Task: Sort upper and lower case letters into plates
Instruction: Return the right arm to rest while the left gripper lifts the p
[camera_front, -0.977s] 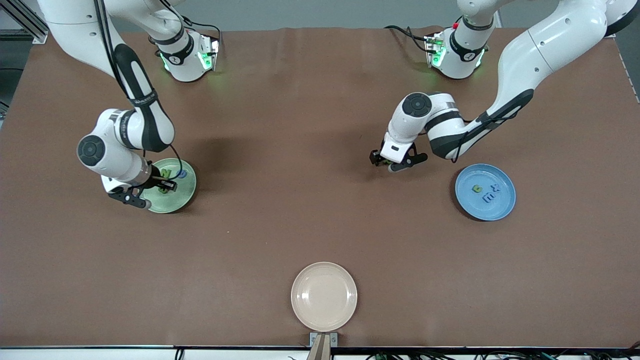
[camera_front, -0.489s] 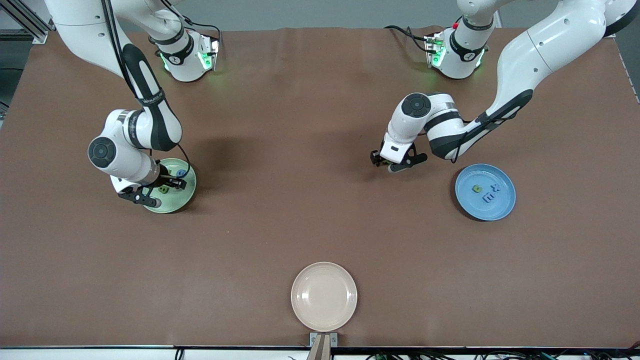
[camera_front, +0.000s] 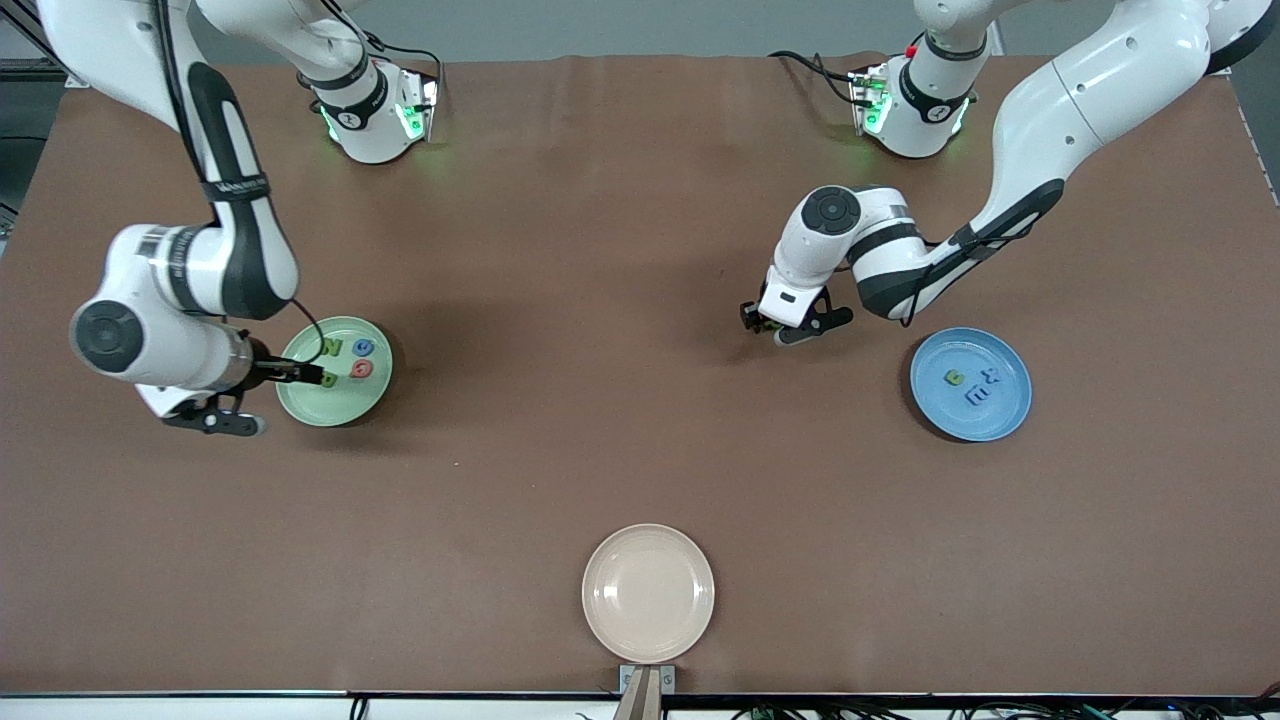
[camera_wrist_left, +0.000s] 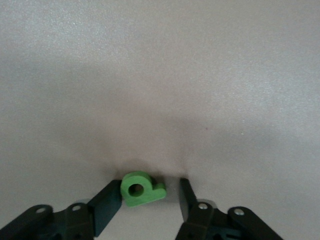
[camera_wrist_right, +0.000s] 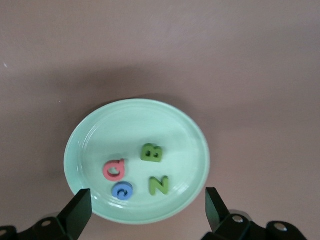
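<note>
Release has just happened at the right arm's end of the table: the right gripper (camera_front: 285, 400) has let go and lifted back off the green plate (camera_front: 340, 412), jaws spread wide with nothing between them. Four letters now lie in that plate: a green N (camera_wrist_right: 159, 185), a green B (camera_wrist_right: 151, 153), a red Q (camera_wrist_right: 114, 170) and a small blue letter (camera_wrist_right: 122, 190). That looks like the capitals done.

Toward the middle, the left gripper (camera_front: 785, 328) is down on the bare table, closing round a green letter (camera_wrist_left: 140, 189), probably a p. One finger touches it, the other stands just apart, so you have no firm grip yet.

The blue plate (camera_front: 930, 412) with three letters (camera_front: 975, 396) sits near it, nothing between. Ignore the cream plate (camera_front: 648, 590), well apart and nearer the camera.
</note>
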